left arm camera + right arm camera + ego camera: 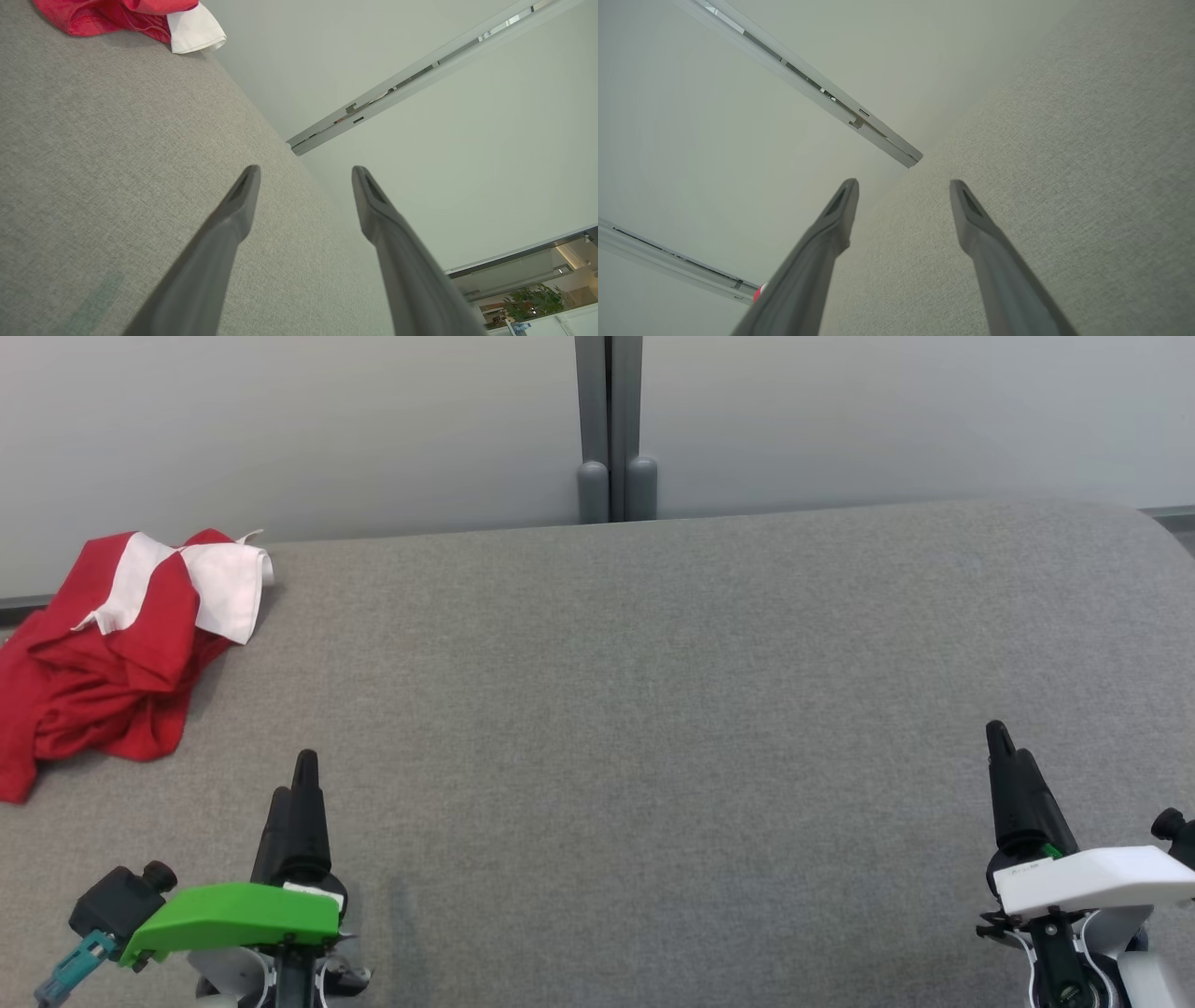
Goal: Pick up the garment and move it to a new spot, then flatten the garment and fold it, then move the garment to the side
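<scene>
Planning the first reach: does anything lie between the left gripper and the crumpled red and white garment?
Nothing visible does. Between the left gripper, its jaws open, and the garment heaped at the far left of the grey padded surface, there is just bare grey fabric.

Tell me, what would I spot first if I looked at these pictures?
The bright red and white garment jumps out first, lying crumpled at the far left of the grey table. Next come the left gripper at the lower left and the right gripper at the lower right, both open and holding nothing, well apart from the garment.
</scene>
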You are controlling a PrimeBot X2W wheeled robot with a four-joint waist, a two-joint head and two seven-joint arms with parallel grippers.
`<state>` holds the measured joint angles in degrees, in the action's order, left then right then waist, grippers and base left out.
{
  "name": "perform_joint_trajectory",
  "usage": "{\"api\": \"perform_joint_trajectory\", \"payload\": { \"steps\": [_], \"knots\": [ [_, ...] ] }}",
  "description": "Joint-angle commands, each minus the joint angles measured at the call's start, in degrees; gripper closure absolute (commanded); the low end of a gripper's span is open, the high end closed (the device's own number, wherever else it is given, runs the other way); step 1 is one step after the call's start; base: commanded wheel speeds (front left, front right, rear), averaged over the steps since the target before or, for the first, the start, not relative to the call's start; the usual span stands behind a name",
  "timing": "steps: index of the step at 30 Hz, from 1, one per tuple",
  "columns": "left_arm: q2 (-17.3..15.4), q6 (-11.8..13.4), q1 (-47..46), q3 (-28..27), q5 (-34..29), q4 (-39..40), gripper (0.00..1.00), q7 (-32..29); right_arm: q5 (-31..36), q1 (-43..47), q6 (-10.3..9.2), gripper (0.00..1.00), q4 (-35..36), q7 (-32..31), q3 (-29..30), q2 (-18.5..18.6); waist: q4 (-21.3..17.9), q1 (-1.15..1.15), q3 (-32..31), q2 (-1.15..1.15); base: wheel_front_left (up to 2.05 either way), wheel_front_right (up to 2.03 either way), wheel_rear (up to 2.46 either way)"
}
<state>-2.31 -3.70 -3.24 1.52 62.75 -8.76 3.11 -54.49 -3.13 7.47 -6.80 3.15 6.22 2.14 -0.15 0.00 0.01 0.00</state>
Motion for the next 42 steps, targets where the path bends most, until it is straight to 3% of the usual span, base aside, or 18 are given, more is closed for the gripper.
{"api": "perform_joint_trajectory", "payload": {
  "steps": [1,5,6,14,42],
  "knots": [
    [-0.37,0.31,-0.58,0.28,-2.62,1.17,0.0,0.69,2.63,-0.2,0.02,0.0,1.34,0.63,-0.27,0.43,-0.01,0.0,-0.01,0.0,0.0,0.0,0.0],
    [-0.39,0.5,-0.28,0.65,-5.61,1.44,0.0,1.21,5.68,0.15,0.02,0.0,1.47,1.13,-0.75,0.45,-0.02,0.0,-0.03,0.0,0.0,0.0,0.0],
    [-0.42,0.66,0.39,1.1,-10.8,1.54,0.0,2.13,10.97,0.59,0.02,0.0,1.55,2.12,-2.17,0.49,-0.04,0.0,-0.08,0.0,0.0,0.0,0.0],
    [-0.46,0.57,1.29,1.48,-17.13,1.02,0.0,3.38,17.48,1.1,0.03,0.0,0.82,3.35,-3.18,0.54,-0.01,0.0,-0.14,0.0,0.0,0.0,0.0],
    [-0.62,-0.07,3.55,3.68,-31.78,-2.43,0.0,7.58,35.69,2.04,0.03,0.0,-1.34,7.52,-5.31,0.7,0.07,0.0,0.04,0.0,0.0,0.0,0.0]
  ]
}}
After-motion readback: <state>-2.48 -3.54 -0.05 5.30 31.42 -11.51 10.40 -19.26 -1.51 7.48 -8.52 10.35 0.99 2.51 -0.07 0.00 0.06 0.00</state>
